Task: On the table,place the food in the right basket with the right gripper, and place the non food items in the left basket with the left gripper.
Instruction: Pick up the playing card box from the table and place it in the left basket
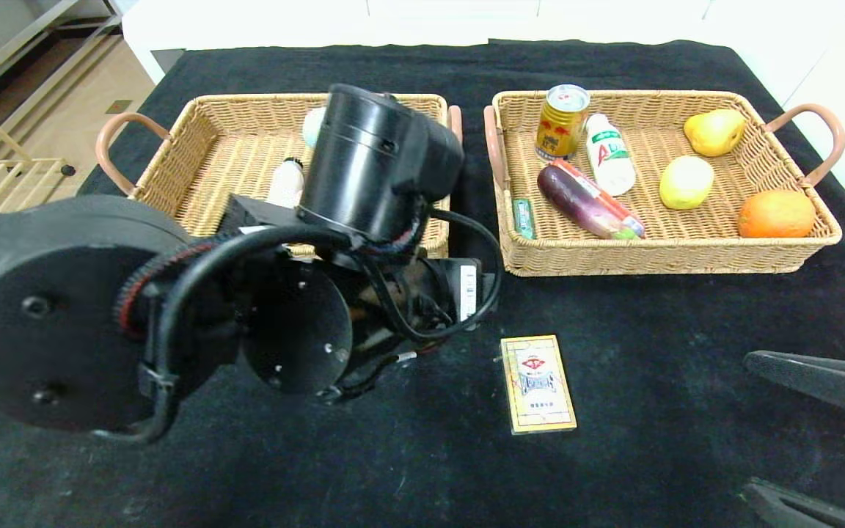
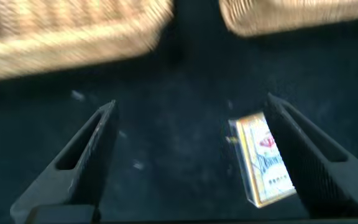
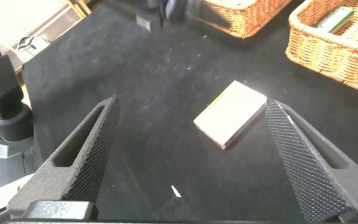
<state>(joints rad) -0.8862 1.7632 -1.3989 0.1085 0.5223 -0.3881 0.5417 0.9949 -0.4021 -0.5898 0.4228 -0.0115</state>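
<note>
Your left gripper (image 2: 188, 155), nearest the lens, hangs wide open over black cloth. The card box (image 1: 538, 383), flat, glossy and rectangular, lies at four o'clock from it, long axis running twelve to six, beside one finger. The woven left basket (image 1: 210, 158) sits at eleven. Your right gripper (image 3: 191, 155) idles open at three.

2 wicker baskets (image 1: 686, 253); right one has 1 can (image 1: 562, 121), 1 white bottle (image 1: 609, 154), 1 eggplant (image 1: 576, 202), 1 sausage (image 1: 606, 196), 1 green pack (image 1: 523, 218), 2 pears (image 1: 714, 132), 1 orange (image 1: 776, 213); left one shows 1 white bottle (image 1: 286, 183); 1 card box (image 1: 538, 383) on cloth.
</note>
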